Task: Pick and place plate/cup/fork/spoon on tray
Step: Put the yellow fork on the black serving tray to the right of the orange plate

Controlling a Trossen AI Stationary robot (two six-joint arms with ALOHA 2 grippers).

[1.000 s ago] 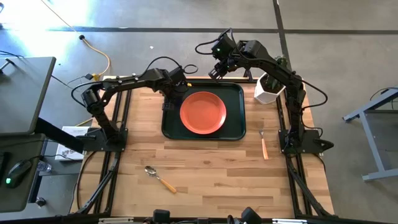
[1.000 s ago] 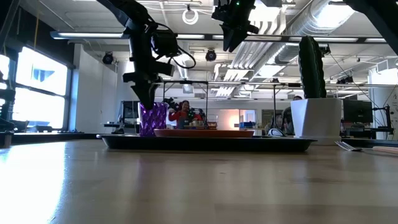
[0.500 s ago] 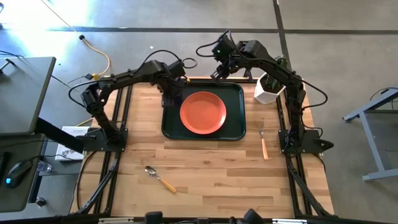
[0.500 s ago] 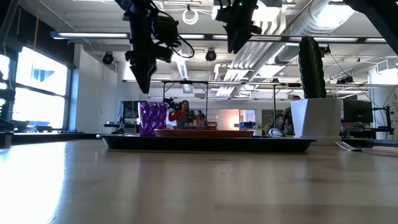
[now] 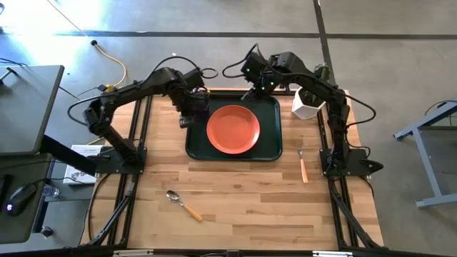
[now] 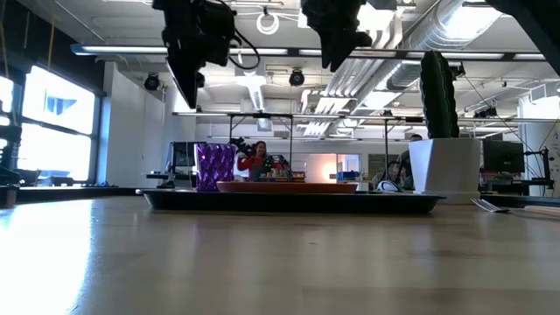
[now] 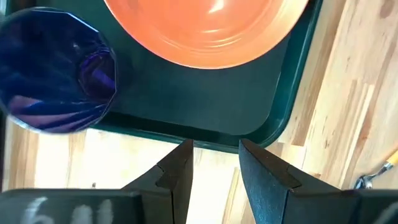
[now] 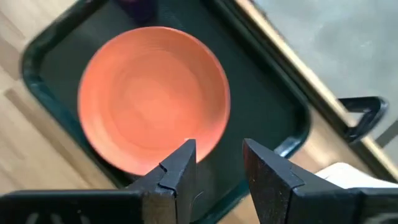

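Plate and cup are already on the tray; spoon and fork are left on bare wood. Spoon lies near the front edge, left of centre, bowl toward the left arm's base and handle running diagonally toward the front right. Fork lies just right of the tray, long axis front-to-back, tines toward the back. Left gripper hangs over the tray's left rim, jaws spread, empty, so it is likely the nearer arm for the spoon. Right gripper hovers above the tray's back edge, jaws spread, empty; the fork is on its side.
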